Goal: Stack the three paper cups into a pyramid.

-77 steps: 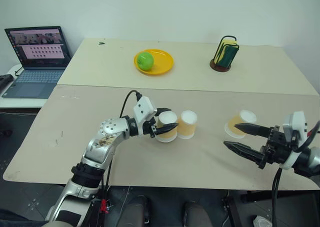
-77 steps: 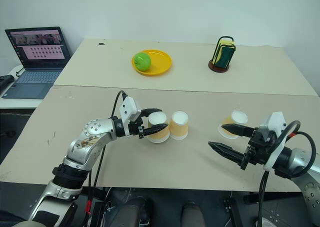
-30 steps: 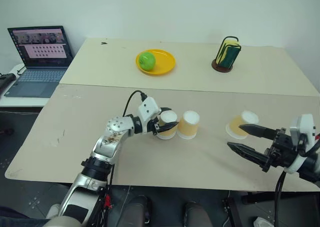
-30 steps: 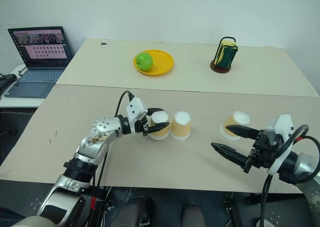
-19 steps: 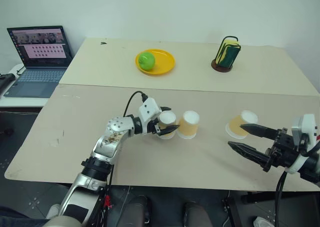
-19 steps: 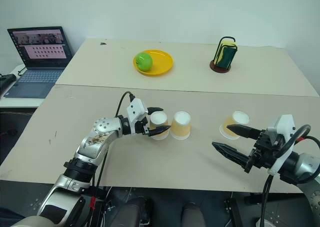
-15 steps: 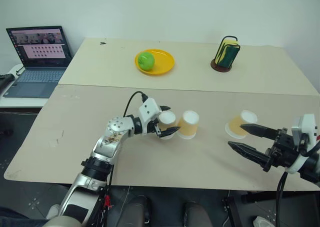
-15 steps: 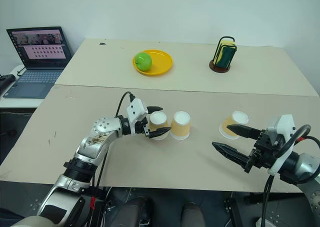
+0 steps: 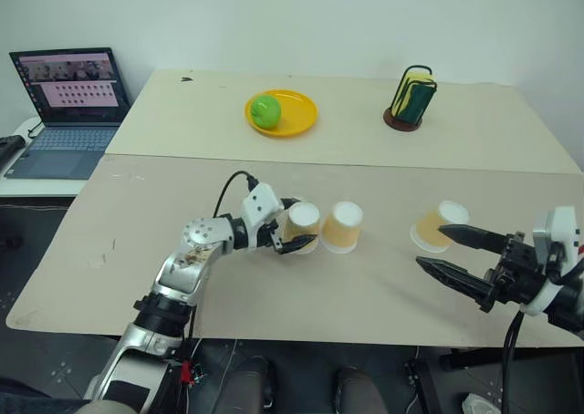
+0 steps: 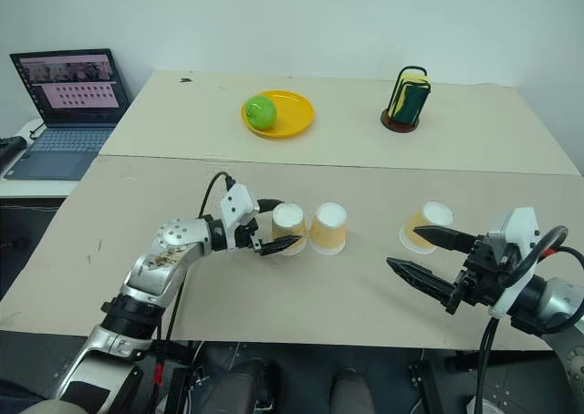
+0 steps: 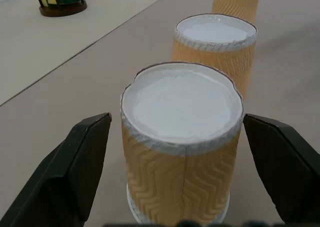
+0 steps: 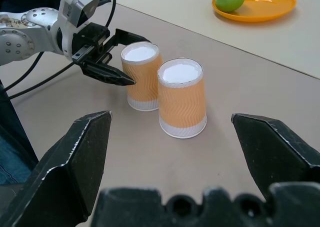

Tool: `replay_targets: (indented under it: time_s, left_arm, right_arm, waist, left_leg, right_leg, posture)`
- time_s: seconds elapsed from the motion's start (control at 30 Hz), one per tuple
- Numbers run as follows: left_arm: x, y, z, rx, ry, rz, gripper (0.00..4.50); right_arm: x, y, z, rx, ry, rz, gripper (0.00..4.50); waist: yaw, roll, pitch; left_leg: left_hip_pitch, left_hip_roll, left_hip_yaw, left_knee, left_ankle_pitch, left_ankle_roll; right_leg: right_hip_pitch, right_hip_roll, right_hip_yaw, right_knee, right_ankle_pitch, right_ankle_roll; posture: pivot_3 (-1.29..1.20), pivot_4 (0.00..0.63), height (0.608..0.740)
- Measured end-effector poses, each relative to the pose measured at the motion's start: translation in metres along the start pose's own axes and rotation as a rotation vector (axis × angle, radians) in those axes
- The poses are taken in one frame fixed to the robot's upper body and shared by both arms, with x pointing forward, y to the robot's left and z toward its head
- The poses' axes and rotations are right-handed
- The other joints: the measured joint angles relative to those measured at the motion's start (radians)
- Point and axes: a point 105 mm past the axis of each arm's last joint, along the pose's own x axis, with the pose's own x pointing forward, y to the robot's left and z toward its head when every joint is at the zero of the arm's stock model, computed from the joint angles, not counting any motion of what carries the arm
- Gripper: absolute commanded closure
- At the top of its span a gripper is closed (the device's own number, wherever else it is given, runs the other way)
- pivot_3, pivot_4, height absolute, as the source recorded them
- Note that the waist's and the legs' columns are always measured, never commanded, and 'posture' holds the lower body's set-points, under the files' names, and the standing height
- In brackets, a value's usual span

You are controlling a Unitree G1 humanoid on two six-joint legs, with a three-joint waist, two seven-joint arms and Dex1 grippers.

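Two of the paper cups stand upside down, side by side, mid-table: the left cup and the middle cup. My left gripper is open around the left cup, with a gap between each finger and the cup wall. The third cup stands upside down to the right, just behind the upper finger of my right gripper, which is open and empty. The right wrist view shows the cup pair and my left gripper beside them.
A yellow plate with a green apple sits at the back of the table. A wire holder with green and yellow items stands at the back right. An open laptop rests on a side table at the far left.
My left gripper has opened and let go of the left cup, then drawn back a little to the left. The cup stays standing beside the middle cup. My right gripper has not moved.
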Motion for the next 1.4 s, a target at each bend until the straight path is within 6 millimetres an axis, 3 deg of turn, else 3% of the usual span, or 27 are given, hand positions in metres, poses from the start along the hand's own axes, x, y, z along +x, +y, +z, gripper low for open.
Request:
replay_targets:
  time_s: [0.23,0.5,0.6,0.7,0.77,0.9,1.03,1.23,1.4]
  left_arm:
    - [-0.014,-0.006,-0.01,-0.023,0.038,0.013,0.03]
    - [-0.064,-0.003,-0.008,-0.021,0.123,0.068,0.03]
    - [-0.093,0.005,0.005,-0.04,0.133,0.115,0.03]
    - [-0.106,0.006,0.036,-0.041,0.048,0.125,0.03]
    - [-0.104,-0.001,0.057,-0.004,-0.015,0.089,0.03]
    - [-0.089,-0.023,0.07,0.015,-0.062,-0.04,0.03]
    - [-0.077,-0.043,0.069,-0.001,-0.058,-0.164,0.03]
    - [-0.073,-0.047,0.07,0.004,-0.052,-0.194,0.03]
    - [-0.071,-0.047,0.071,0.002,-0.058,-0.184,0.03]
  right_arm:
    - [0.001,0.0,0.003,-0.012,-0.008,0.014,0.0]
    - [-0.001,-0.003,0.0,0.001,0.005,0.011,0.0]
    - [-0.005,-0.009,-0.005,-0.001,0.037,-0.011,0.0]
    - [-0.011,-0.019,-0.015,0.009,0.073,-0.06,0.0]
    - [-0.016,-0.028,-0.022,0.02,0.096,-0.101,0.0]
    - [-0.018,-0.044,-0.027,-0.006,0.121,-0.159,0.0]
    - [-0.017,-0.064,-0.035,-0.024,0.16,-0.235,0.0]
    - [-0.017,-0.102,-0.058,-0.035,0.233,-0.431,0.0]
    - [-0.021,-0.129,-0.059,-0.043,0.203,-0.571,0.0]
  waist:
    - [0.0,0.0,0.0]
    - [-0.008,0.0,0.0]
    - [-0.011,0.001,0.0]
    - [-0.008,0.001,0.0]
    - [-0.006,0.001,0.0]
    - [-0.01,0.001,0.0]
    - [-0.019,0.001,0.0]
    - [-0.025,0.001,0.0]
    - [-0.025,0.001,0.0]
  left_leg:
    - [0.0,0.0,0.0,0.0,0.0,0.0]
    - [0.0,0.001,0.0,-0.001,0.0,-0.001]
    - [0.001,0.001,-0.001,-0.001,-0.001,-0.002]
    - [0.001,0.0,-0.001,-0.001,-0.004,-0.008]
    - [0.001,0.0,-0.001,-0.001,-0.004,-0.008]
    - [0.004,0.0,0.001,-0.001,-0.002,-0.006]
    - [0.004,0.0,0.001,-0.001,0.001,-0.001]
    - [0.004,-0.001,0.002,-0.001,0.001,-0.001]
    - [0.004,-0.001,0.002,-0.001,0.001,-0.002]
  right_leg:
    - [0.0,0.0,0.0,0.0,0.0,0.0]
    - [-0.002,-0.001,0.001,-0.001,0.0,0.0]
    - [-0.004,-0.001,0.0,-0.001,0.0,-0.001]
    - [-0.003,-0.002,-0.001,-0.001,0.0,0.0]
    - [-0.002,-0.002,0.0,-0.001,0.0,0.0]
    - [0.0,0.0,0.0,0.0,0.0,0.0]
    - [0.001,0.002,0.001,0.0,0.0,0.0]
    - [0.001,0.002,0.001,0.0,0.0,0.0]
    - [0.002,0.003,0.001,0.001,0.0,0.0]
  posture:
    - [0.0,0.15,0.726]
    - [0.0,0.15,0.726]
    - [0.0,0.15,0.726]
    - [0.0,0.15,0.726]
    - [0.0,0.15,0.726]
    - [0.0,0.15,0.726]
    - [0.0,0.15,0.726]
    - [0.0,0.15,0.726]
    - [0.0,0.15,0.726]
